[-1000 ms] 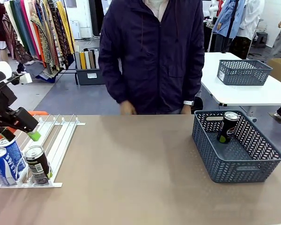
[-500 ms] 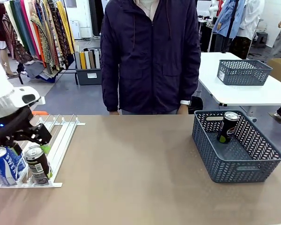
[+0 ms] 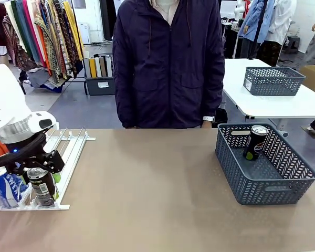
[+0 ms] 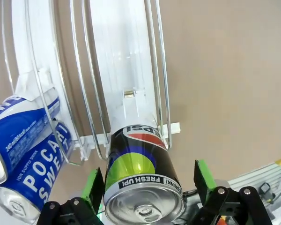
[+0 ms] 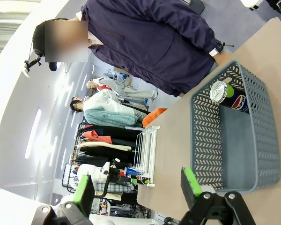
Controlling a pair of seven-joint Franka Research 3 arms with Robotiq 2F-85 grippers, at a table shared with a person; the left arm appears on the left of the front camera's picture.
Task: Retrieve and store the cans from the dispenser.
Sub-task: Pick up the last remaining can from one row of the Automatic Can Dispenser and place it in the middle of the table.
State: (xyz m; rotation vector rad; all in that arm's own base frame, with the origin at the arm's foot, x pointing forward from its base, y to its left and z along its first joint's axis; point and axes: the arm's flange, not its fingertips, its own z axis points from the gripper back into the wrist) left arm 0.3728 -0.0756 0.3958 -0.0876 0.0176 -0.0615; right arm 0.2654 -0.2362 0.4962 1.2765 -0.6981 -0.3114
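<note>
Front view: my left gripper [image 3: 42, 176] has come down and toward the near end of the dispenser [image 3: 69, 149] within the last second; a moment ago it hung higher and farther back over the rails, and now it sits low over the black can [image 3: 42, 190] at the front lip; two blue cans [image 3: 6, 185] stand in the lane just to the left. The person [image 3: 170, 63] stands at the far side of the table [image 3: 157, 205], arms now down, taking no part. At the right the grey basket [image 3: 268, 185] already holds a second black can [image 3: 255, 142], so I judge one can stored and three left to fetch.

Left wrist view: my left gripper [image 4: 149, 183] is spread to its full width with the black can [image 4: 138, 154] standing between the green pads [image 4: 92, 187]; the right-hand pad is clearly off the can; on the other side I cannot tell whether it touches. The blue cans [image 4: 25, 140] lie beside it in the neighbouring lane of the dispenser [image 4: 126, 70]. The approach looks finished; closing on this can seems the next step.

Right wrist view: my right gripper [image 5: 136, 183] is spread and empty, held nearly level, looking across at the basket [image 5: 260, 154] with the second black can [image 5: 225, 93]; the dispenser [image 5: 147, 150] shows far off.
</note>
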